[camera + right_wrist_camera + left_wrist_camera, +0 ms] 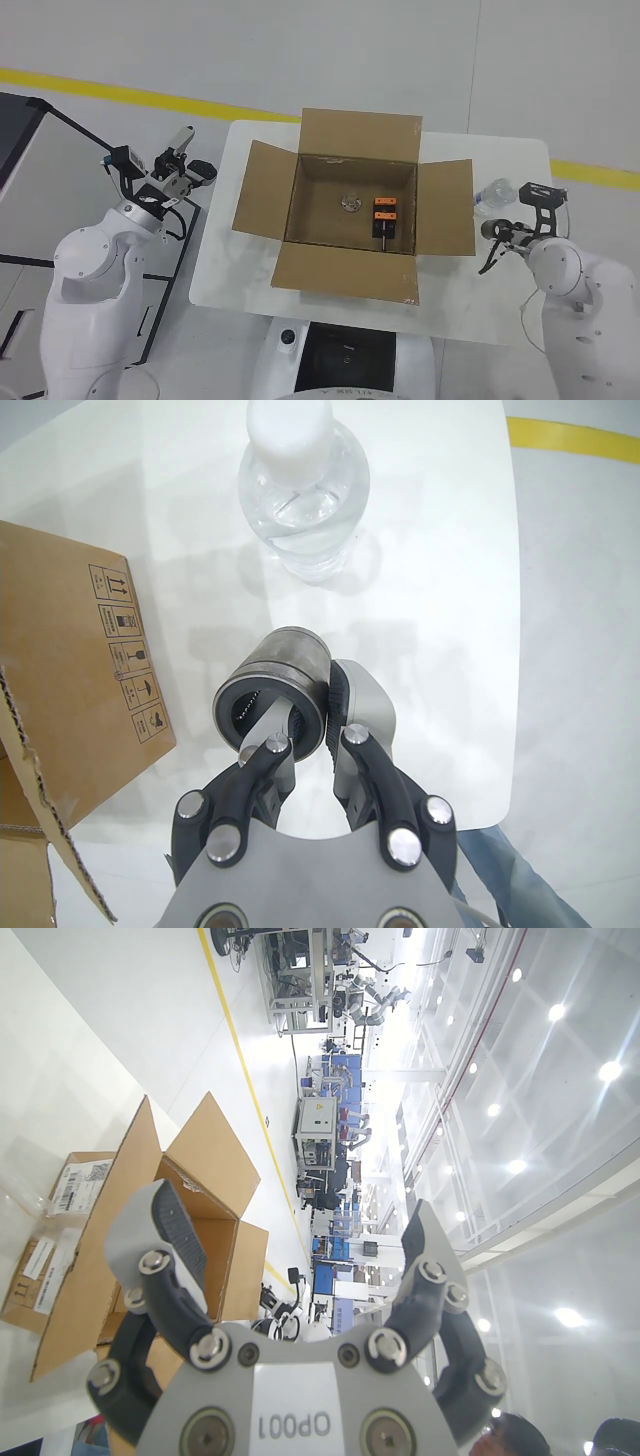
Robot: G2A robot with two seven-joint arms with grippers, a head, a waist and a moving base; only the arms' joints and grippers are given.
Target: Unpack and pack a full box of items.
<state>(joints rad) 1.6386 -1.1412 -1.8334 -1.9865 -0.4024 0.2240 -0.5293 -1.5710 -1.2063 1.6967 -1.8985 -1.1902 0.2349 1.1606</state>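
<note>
The right pincer point(320, 710) clamps a steel bearing point(280, 665) by the water bottle point(305, 500) near the tabletop point(450, 650) right edge; the left pincer point(292, 1223) gapes, left of the symbol-marked cardboard box point(360, 135).

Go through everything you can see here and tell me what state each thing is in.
Box: open, all four flaps folded out.
Round metal part: lying on the box floor.
Orange and black part: lying on the box floor.
Water bottle: upright on the table, capped.
Metal cylinder: clamped by its wall in the right gripper.
Left gripper: jaws open, empty.
</note>
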